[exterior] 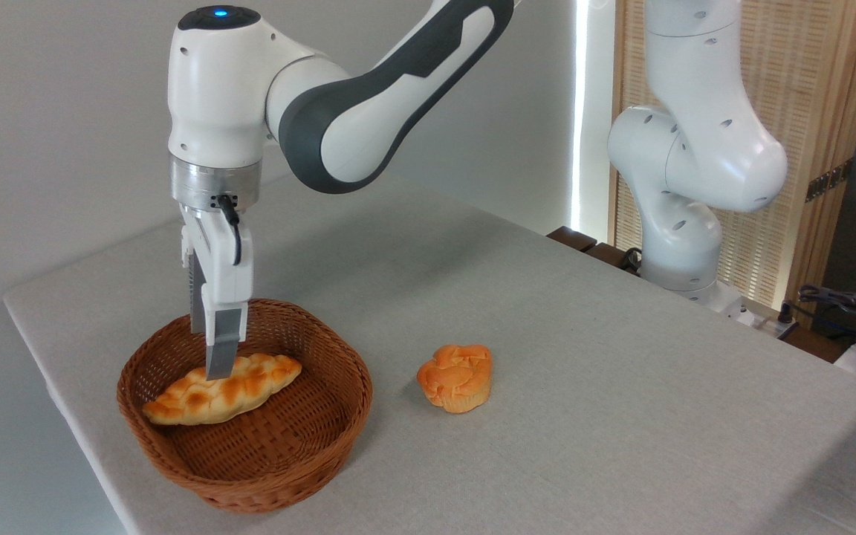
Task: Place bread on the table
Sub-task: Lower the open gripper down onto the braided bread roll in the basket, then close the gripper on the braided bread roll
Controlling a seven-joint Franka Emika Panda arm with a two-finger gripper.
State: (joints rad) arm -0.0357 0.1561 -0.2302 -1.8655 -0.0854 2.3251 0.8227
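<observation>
The braided loaf (pixel 224 389) lies in the wicker basket (pixel 250 475). The gripper (pixel 218 368) straddles its middle, fingers still wide open (far finger hidden). Lower around the loaf, close, lift straight up, clear the rim, then lower onto bare table (pixel 547 312).

A brown wicker basket (pixel 302 446) sits near the front left. To its right, apart from it, lies a small round orange bun (pixel 455 377). Behind stands a slatted wooden screen (pixel 807 111), with dark cables (pixel 840 301) at far right.
</observation>
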